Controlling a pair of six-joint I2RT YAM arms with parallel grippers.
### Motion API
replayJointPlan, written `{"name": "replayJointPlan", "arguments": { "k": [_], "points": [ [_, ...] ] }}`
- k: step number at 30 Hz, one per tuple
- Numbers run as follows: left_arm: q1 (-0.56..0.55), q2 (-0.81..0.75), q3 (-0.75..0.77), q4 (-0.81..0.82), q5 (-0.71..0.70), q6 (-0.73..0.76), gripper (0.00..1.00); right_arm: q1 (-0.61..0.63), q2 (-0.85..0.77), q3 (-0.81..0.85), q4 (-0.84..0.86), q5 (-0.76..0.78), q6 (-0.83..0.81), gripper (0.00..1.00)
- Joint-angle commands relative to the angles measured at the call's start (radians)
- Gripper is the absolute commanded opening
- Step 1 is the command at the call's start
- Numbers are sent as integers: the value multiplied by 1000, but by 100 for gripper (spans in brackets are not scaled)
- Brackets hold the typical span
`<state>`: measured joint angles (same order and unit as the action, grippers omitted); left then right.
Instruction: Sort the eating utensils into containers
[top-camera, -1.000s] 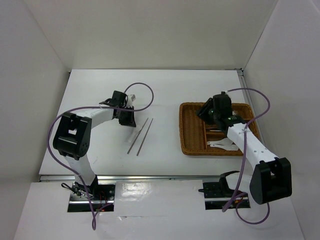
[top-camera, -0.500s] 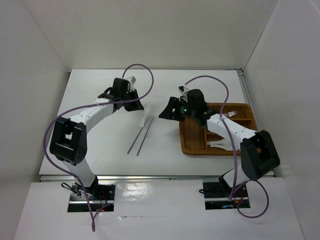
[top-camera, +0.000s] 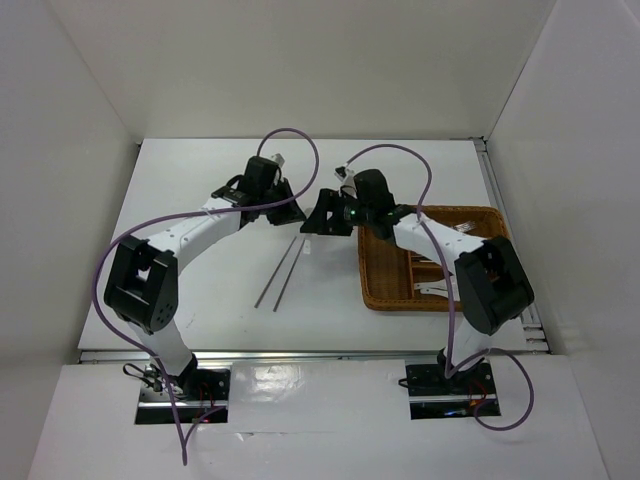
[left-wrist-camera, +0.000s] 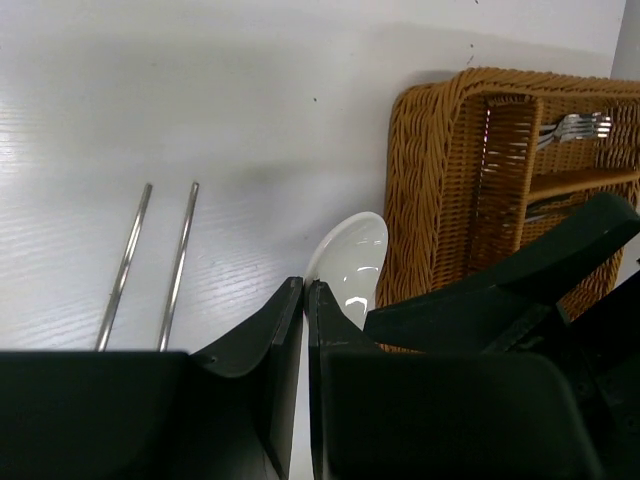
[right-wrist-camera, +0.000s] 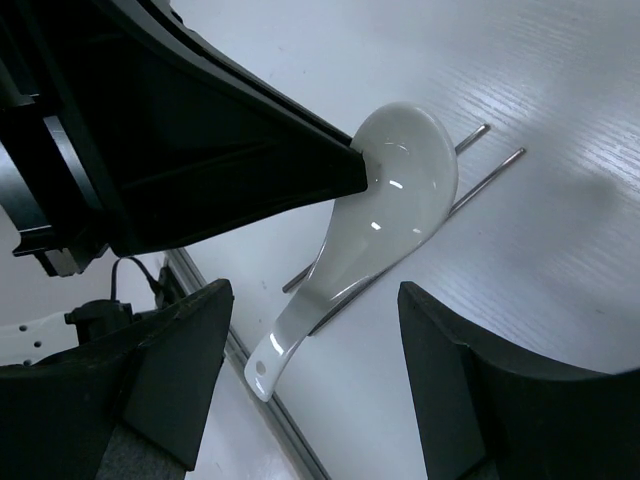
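My left gripper (left-wrist-camera: 304, 285) is shut on the bowl of a white spoon (right-wrist-camera: 380, 220), which it holds in the air above the table. The spoon's handle slants down between the wide-apart fingers (right-wrist-camera: 170, 370) of my right gripper (right-wrist-camera: 315, 370), which is open and touches nothing. In the top view the two grippers meet just left of the wicker tray (top-camera: 375, 290). Two thin dark chopsticks (top-camera: 280, 272) lie side by side on the table below them. Silver forks (left-wrist-camera: 575, 127) lie in a far compartment of the tray, and another white spoon (top-camera: 432, 290) lies in a near one.
The tray's tall woven wall (left-wrist-camera: 430, 180) stands just right of both grippers. White enclosure walls ring the table. Purple cables (top-camera: 290, 140) loop above both arms.
My right arm has swung left from over the tray to the spoon, and its jaws have opened wider. My left arm has carried the spoon right, toward the tray.
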<state>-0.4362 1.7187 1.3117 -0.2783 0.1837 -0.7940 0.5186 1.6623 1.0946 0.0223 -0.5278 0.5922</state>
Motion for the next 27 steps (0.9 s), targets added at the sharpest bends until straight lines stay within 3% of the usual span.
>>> {"name": "replayJointPlan", "arguments": {
  "k": [1, 7, 11, 15, 16, 18, 20, 25, 27],
  "points": [
    [2, -7, 34, 7, -38, -57, 11, 12, 25, 60, 22, -20, -20, 75],
    [2, -7, 34, 7, -27, -77, 11, 31, 57, 80, 2, -20, -29, 70],
    [2, 2, 34, 16, -27, -88, 11, 31, 67, 90, 2, -31, -29, 52],
    [2, 2, 34, 42, 9, -88, 11, 31, 77, 109, -25, -31, -38, 25],
    [2, 12, 34, 42, 10, -88, 11, 31, 88, 110, -34, -31, -38, 12],
    [2, 12, 34, 42, 10, -64, 13, 31, 88, 120, -64, 3, -29, 2],
    [2, 12, 52, 42, 10, -48, 14, 31, 79, 120, -91, 43, -19, 0],
    [2, 12, 86, -33, -38, 36, 41, 0, -2, 93, -154, 225, 40, 0],
    [2, -4, 95, -58, -82, 65, 46, -60, -60, 81, -201, 267, 66, 0]
  ]
}}
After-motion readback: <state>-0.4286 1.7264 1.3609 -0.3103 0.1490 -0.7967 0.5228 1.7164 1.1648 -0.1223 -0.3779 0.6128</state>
